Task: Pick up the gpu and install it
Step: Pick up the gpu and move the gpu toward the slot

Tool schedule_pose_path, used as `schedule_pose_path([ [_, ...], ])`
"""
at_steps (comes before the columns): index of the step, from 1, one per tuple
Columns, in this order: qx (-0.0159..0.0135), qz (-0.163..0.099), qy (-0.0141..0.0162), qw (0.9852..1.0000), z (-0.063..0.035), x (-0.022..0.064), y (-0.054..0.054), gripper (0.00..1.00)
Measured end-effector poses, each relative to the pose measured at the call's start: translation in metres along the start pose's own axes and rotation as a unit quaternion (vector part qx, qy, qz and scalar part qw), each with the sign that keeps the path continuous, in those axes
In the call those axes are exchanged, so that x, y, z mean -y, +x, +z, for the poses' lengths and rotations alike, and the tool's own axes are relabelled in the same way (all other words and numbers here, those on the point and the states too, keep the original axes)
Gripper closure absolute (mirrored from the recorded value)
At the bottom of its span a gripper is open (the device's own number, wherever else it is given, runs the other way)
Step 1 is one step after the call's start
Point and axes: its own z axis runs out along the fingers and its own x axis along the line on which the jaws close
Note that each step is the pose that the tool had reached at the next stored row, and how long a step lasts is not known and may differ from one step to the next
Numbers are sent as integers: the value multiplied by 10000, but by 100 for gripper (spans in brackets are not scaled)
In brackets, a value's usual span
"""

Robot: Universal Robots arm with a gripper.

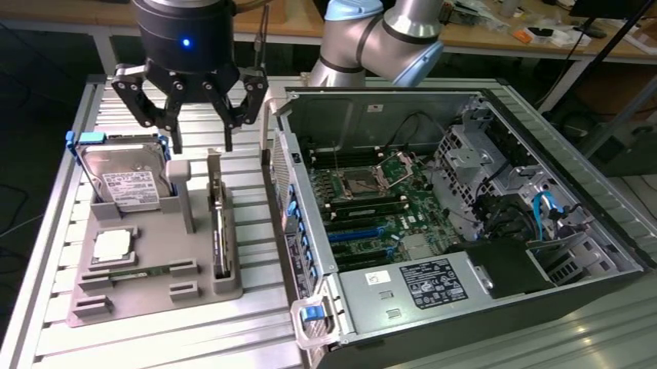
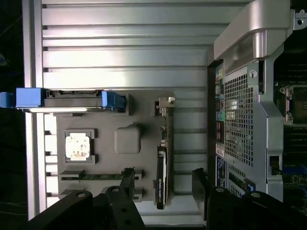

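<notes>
Tool (image 1: 202, 142), jaws spread wide, hovers above gpu (image 1: 218, 231) standing on edge in gray holder (image 1: 154, 296); likely stiff, light, fragile, best gripped across thin faces.

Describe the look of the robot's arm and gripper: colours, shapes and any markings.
The arm is a silver-grey tube with rounded joints capped in light blue. The gripper has a black cylindrical body with a small blue light glowing on its front, and black jointed jaws built from linked segments. A thin dark cable runs beside the body.
</notes>
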Motion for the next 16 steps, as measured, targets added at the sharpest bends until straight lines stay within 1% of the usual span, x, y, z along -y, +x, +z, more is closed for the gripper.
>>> schedule_pose_path([
  [2,-9,-22,1,10000,32,40,0,40],
  [7,-17,-29,0,10000,122,144,-1,40],
  [13,-17,-29,0,10000,237,234,-2,40],
  [16,-17,-29,0,10000,290,260,-2,40],
])
